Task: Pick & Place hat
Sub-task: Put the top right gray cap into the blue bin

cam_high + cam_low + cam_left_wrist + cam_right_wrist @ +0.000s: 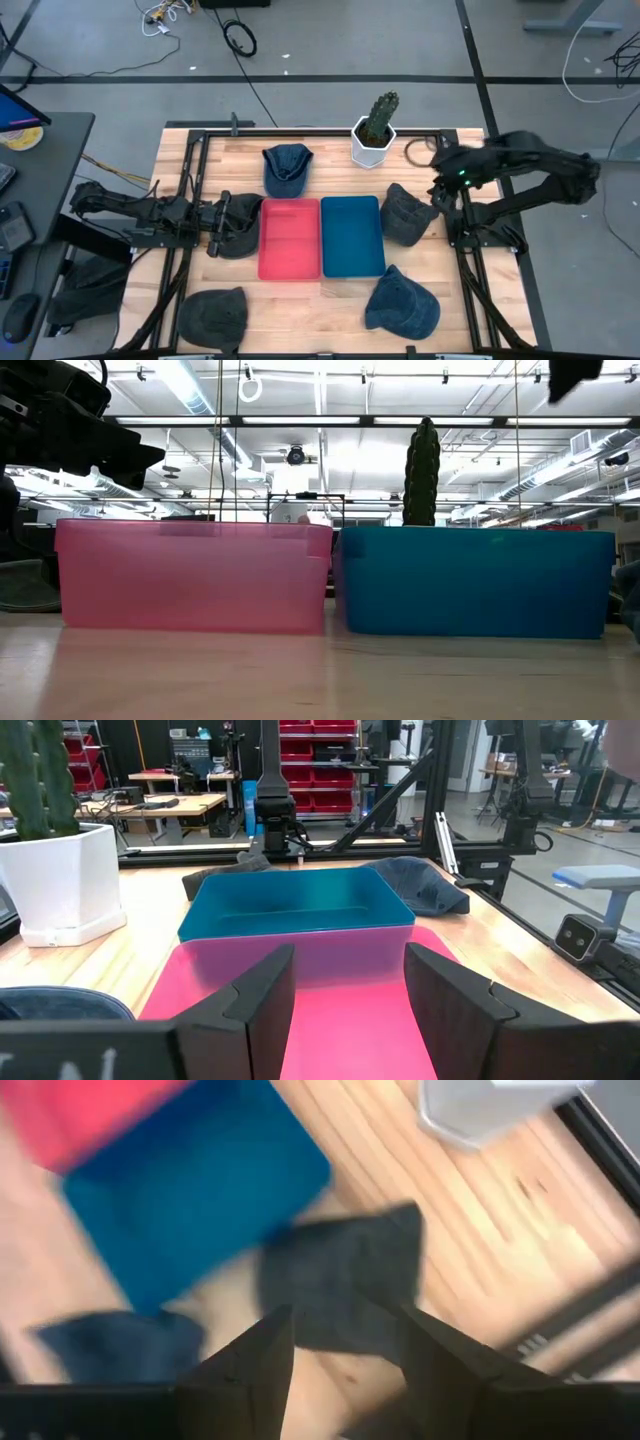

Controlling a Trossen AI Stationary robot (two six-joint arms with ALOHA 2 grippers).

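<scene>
The right gripper (pixel 340 1350) hangs with its jaws spread and empty above the dark grey hat (pixel 405 213) that lies on the table just beside the blue bin (pixel 351 235), on that bin's right. Judged from this, the step in hand is the reach for that hat. To do it well, the fingers should come down over the crown or a fold of fabric clear of the bin wall, close fully on cloth, then lift high enough to clear the rim before crossing over a bin. The left gripper (pixel 345 995) waits above rim height at the left edge of the red bin (pixel 290 238), jaws apart and holding nothing, with a dark hat (pixel 240 222) beneath or beside it. Both bins appear empty. Other hats lie around: a denim cap (pixel 287 168) behind the red bin, a blue denim hat (pixel 402 302) at the front right, a dark one (pixel 213 315) at the front left. A potted cactus (pixel 376 130) in a white pot stands near the right arm's path; a high swing there risks clipping it.
</scene>
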